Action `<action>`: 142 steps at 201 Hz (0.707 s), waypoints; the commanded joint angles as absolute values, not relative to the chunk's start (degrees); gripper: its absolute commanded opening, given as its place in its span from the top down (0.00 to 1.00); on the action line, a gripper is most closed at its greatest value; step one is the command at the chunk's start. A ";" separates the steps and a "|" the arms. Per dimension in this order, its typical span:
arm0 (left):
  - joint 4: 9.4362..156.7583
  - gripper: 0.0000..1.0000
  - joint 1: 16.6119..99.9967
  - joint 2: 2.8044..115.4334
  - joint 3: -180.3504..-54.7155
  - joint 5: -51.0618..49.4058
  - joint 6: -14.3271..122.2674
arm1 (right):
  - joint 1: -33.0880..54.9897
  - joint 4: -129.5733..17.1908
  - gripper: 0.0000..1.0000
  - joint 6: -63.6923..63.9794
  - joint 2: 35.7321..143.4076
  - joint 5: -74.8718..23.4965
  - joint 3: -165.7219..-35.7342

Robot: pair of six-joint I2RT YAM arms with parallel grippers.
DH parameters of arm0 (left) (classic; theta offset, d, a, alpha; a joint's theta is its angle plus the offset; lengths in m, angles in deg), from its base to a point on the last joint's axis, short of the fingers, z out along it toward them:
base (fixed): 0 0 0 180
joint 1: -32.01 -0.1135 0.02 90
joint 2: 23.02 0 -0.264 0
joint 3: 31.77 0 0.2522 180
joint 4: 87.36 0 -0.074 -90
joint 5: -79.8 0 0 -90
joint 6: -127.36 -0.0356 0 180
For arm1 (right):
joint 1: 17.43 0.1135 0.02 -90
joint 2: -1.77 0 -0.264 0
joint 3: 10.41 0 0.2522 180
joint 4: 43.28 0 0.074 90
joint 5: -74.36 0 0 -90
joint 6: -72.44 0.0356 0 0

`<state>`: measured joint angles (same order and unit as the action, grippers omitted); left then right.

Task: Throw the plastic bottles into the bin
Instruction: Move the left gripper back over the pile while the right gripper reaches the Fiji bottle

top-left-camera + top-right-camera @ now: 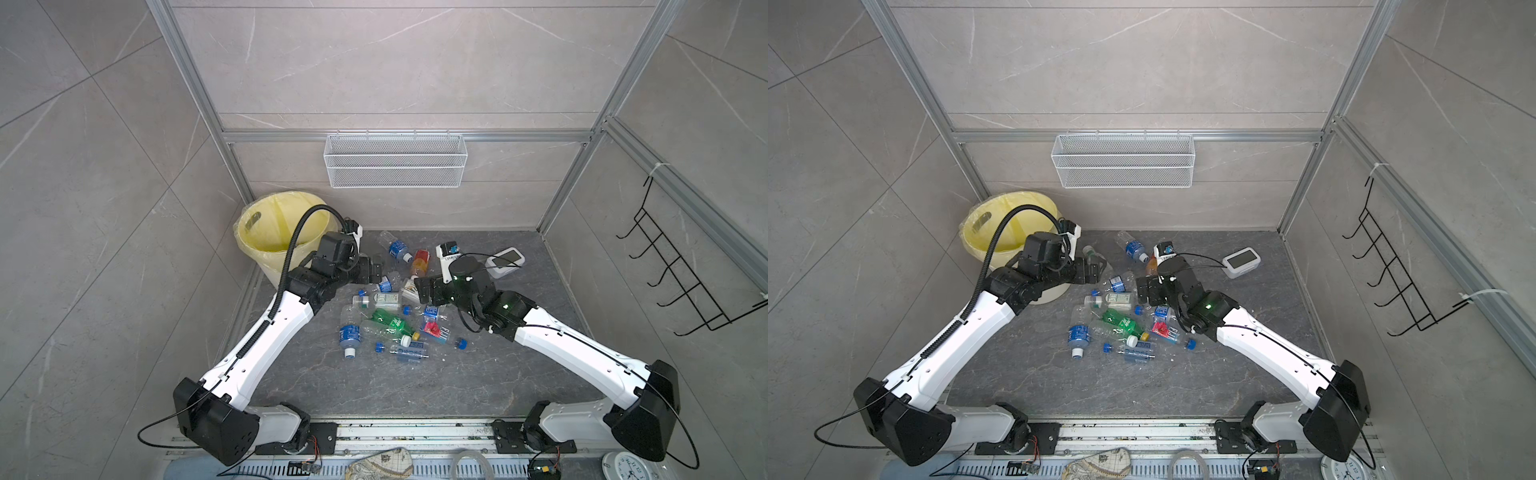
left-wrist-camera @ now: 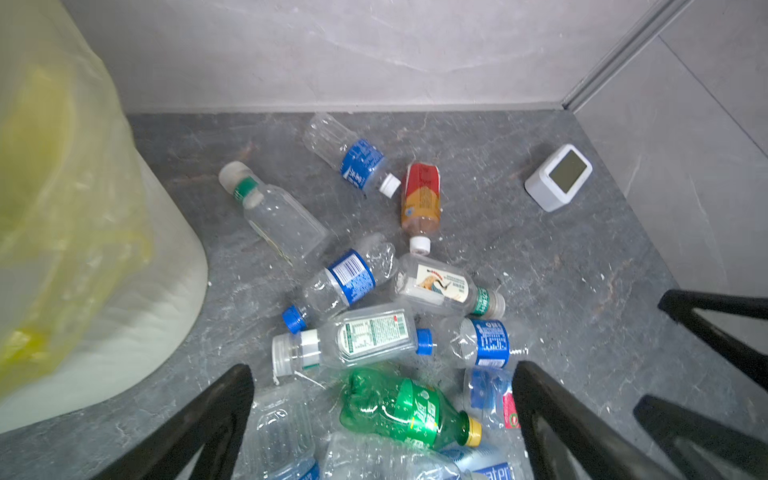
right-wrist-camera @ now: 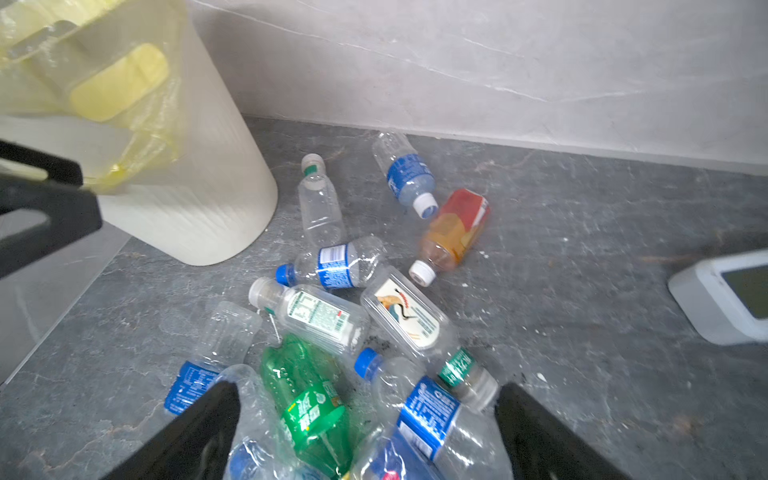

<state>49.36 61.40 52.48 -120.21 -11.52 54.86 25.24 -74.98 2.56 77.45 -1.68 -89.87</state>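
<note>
Where a dark grey veined floor slab (image 1: 374, 386) meets pale grey tiled walls framed in aluminium rails, a white wire mesh basket (image 1: 395, 160) hangs on the back rail and a black wire hook rack (image 1: 681, 274) hangs on the right wall. The bin (image 1: 266, 249) stands in the back left corner, and the part of its inside that shows is yellow liner. The plastic bottles (image 1: 386, 320) that show all lie on the slab in a loose heap just right of the bin, a green bottle (image 2: 399, 409) among them and an orange-red bottle (image 1: 419, 262) at the far edge. A white clock (image 1: 505, 262) sits apart to the right. The left gripper (image 2: 382, 368) and the right gripper (image 3: 368, 386) both hang over the heap, jaws spread wide, gripping nothing.
</note>
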 commanded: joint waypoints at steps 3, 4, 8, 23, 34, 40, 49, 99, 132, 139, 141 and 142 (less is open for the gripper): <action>56.72 0.00 62.71 50.41 -117.18 -7.80 57.52 | 23.73 -78.86 0.01 5.98 76.29 -1.12 -86.39; 56.85 0.00 62.83 50.43 -117.04 -7.77 57.55 | 23.67 -78.98 0.01 6.03 76.29 -1.13 -86.31; 57.25 0.00 63.27 50.53 -116.49 -7.66 57.68 | 23.46 -79.14 0.01 6.35 76.17 -1.13 -85.70; 58.35 0.00 64.57 51.34 -114.89 -7.32 58.44 | 22.97 -79.70 0.01 7.17 75.97 -1.31 -83.73; 59.02 0.00 64.90 52.34 -114.27 -6.08 59.79 | 22.87 -79.80 0.01 7.63 75.71 -1.48 -81.80; 59.10 0.00 64.95 53.07 -114.20 -5.22 60.78 | 22.81 -79.81 0.01 7.83 75.45 -1.55 -80.81; 59.48 0.00 64.96 53.99 -114.09 -4.23 61.75 | 22.57 -79.81 0.01 8.13 75.26 -1.58 -79.32; 60.00 0.00 64.92 57.97 -114.00 0.25 65.51 | 22.43 -79.30 0.01 10.32 73.32 -3.26 -71.90; 59.90 0.00 65.01 59.22 -114.18 1.31 66.41 | 22.48 -78.09 0.01 11.27 72.88 -5.74 -68.30; 60.02 0.00 65.05 59.28 -114.09 1.31 66.46 | 22.51 -77.81 0.01 11.42 73.04 -6.08 -67.83; 59.97 0.00 65.04 59.36 -114.09 1.36 66.46 | 22.48 -77.75 0.01 11.44 73.22 -6.13 -67.72; 59.98 0.00 65.05 59.39 -114.04 1.34 66.59 | 22.48 -77.72 0.01 11.40 73.22 -6.18 -67.66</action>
<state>57.95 65.01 59.21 -113.65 -0.79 64.78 22.64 -78.63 9.95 73.73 -4.04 -69.67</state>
